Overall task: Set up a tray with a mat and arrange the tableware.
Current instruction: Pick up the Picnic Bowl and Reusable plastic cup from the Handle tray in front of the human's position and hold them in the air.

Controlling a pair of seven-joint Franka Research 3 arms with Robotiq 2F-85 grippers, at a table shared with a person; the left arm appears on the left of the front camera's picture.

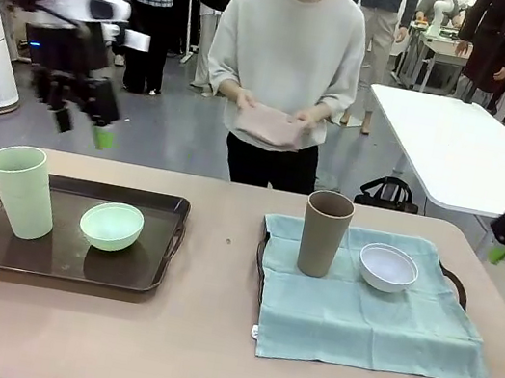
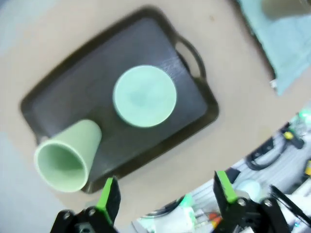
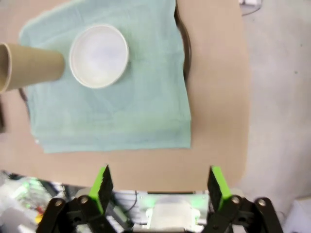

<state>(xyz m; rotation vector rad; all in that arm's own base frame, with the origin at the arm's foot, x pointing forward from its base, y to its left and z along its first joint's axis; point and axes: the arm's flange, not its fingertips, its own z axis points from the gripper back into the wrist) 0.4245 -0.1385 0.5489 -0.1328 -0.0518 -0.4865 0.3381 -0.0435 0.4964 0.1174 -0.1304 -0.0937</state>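
While the left hand [image 2: 166, 194] hangs open and empty, pointing down over the dark tray [image 1: 145, 273], and the right hand [image 3: 158, 187] does likewise by the table's [image 1: 207, 338] right end, the pale green cup [image 1: 21, 190] and pale green bowl [image 1: 111, 225] sit on the bare tray. Laying a mat there looks next, since the person holds a folded cloth [image 1: 269, 125]. The brown cup [image 1: 324, 233] and white bowl [image 1: 387, 268] already stand on a teal mat [image 1: 366, 322].

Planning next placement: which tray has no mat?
The dark tray on the robot's left, bare under the green cup and bowl; the right tray wears a teal mat.
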